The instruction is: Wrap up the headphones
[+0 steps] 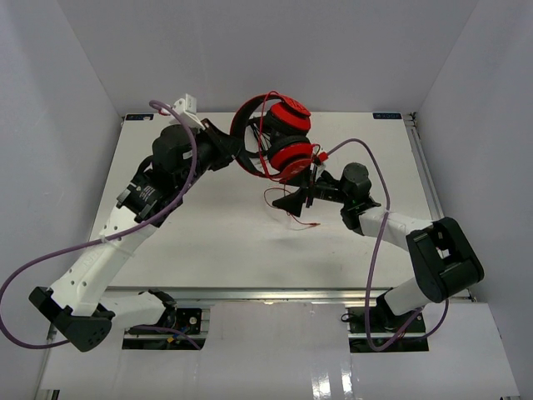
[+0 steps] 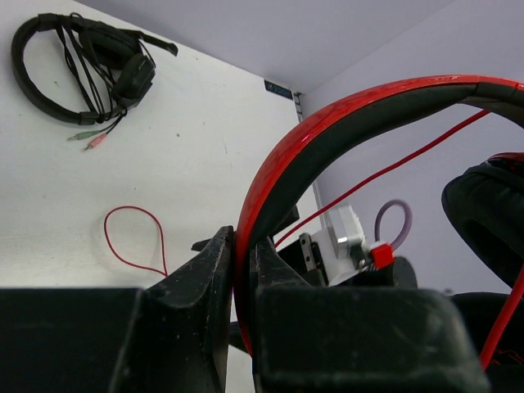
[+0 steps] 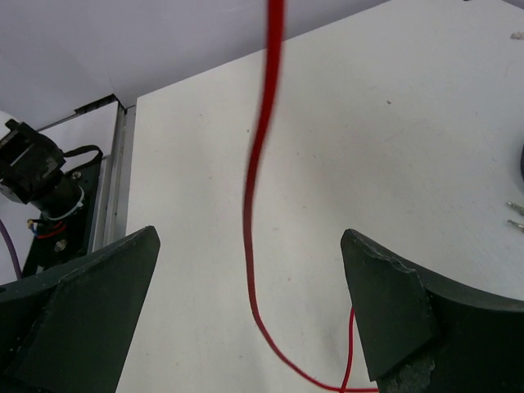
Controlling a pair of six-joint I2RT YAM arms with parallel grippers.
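Left gripper (image 2: 242, 264) clenched on the glossy, curved red headband (image 2: 327, 123) of the headphones (image 1: 279, 137); right gripper (image 3: 250, 237) spread wide, the thin red cable (image 3: 255, 180) dangling untouched between its jaws; black headphones (image 2: 82, 65) lie on the matte white table (image 2: 205, 139) beyond the left gripper

Red over-ear headphones (image 1: 287, 137) — round red cups, black inner padding, red headband (image 2: 327, 123). Raised off the table (image 1: 208, 242) near its far middle, tilted, cups one above the other in the top view. Headband pinched edge-on in the left gripper (image 2: 243, 246). Thin red cable (image 3: 252, 246) hanging slack from the cups — loose loop and free end lying on the table below.
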